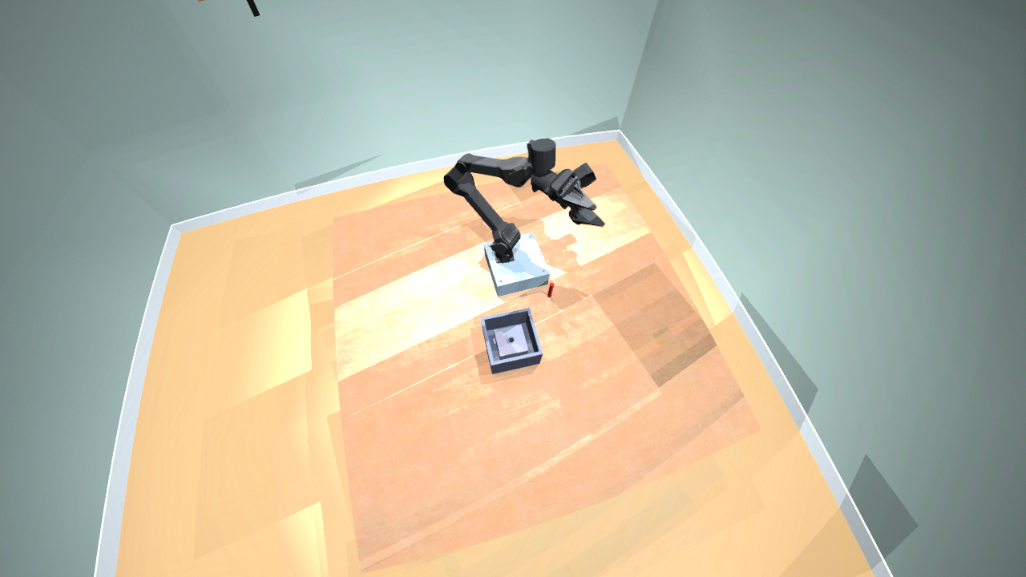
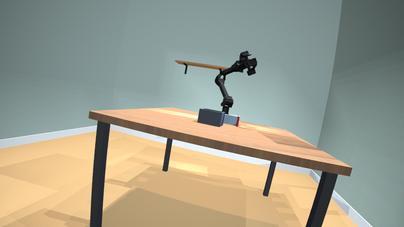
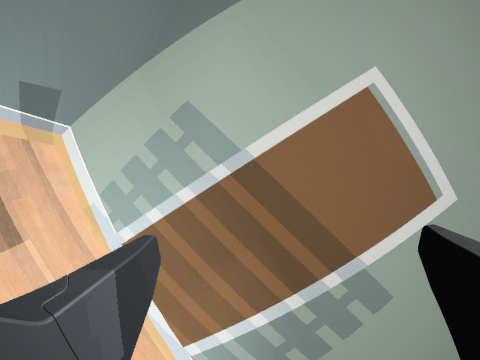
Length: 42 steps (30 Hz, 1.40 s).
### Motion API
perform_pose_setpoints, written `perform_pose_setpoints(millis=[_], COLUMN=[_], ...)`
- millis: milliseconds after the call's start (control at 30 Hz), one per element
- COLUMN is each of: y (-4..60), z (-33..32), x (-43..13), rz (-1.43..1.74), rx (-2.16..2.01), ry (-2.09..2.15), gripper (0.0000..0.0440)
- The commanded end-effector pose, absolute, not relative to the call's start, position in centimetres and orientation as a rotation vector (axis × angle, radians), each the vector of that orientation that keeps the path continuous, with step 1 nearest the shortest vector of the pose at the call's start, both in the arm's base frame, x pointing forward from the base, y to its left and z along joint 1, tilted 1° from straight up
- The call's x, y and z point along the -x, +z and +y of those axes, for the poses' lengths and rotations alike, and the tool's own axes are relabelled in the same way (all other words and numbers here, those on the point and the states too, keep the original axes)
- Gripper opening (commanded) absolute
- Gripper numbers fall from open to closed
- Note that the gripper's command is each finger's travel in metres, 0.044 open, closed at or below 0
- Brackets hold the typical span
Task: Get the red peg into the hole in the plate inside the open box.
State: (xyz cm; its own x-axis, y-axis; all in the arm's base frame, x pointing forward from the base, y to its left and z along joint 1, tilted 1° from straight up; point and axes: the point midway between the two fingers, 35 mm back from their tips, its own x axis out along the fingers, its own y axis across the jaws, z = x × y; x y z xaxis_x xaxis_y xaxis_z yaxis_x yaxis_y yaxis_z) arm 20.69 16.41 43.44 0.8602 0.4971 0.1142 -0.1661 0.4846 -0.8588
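The red peg (image 1: 551, 289) (image 2: 237, 121) stands upright on the table, just off the near right corner of the arm's base block. The open dark blue-grey box (image 1: 515, 363) (image 2: 210, 117) stands in front of the base block, left of the peg in the top and exterior views. The pale plate (image 1: 519, 349) at its bottom has a dark hole (image 1: 510, 340), which looks empty. My gripper (image 1: 599, 215) (image 2: 252, 63) (image 3: 295, 246) is wide open and empty, raised high above the table and well away from the peg and box. The wrist view shows neither peg nor box.
The pale blue base block (image 1: 522, 285) (image 2: 231, 119) carries the arm close beside the peg. The wooden table (image 1: 430, 466) (image 2: 169, 128) bears everything. A wall shelf (image 2: 200, 65) is behind the arm. The wrist view shows walls, floor and a white-framed brown panel (image 3: 330, 185).
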Motion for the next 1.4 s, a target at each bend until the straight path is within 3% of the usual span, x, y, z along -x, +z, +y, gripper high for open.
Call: perform_pose_setpoints(millis=[0, 700, 1367], y=[40.9, 28.6, 18.3], z=[17.2, 18.9, 17.0], x=[-21.4, -22.8, -21.4], rz=[-0.265, 0.321, 0.86], rx=[0.912, 0.464, 0.057], ry=[0.467, 0.547, 0.302], gripper=[0.044, 0.044, 0.044])
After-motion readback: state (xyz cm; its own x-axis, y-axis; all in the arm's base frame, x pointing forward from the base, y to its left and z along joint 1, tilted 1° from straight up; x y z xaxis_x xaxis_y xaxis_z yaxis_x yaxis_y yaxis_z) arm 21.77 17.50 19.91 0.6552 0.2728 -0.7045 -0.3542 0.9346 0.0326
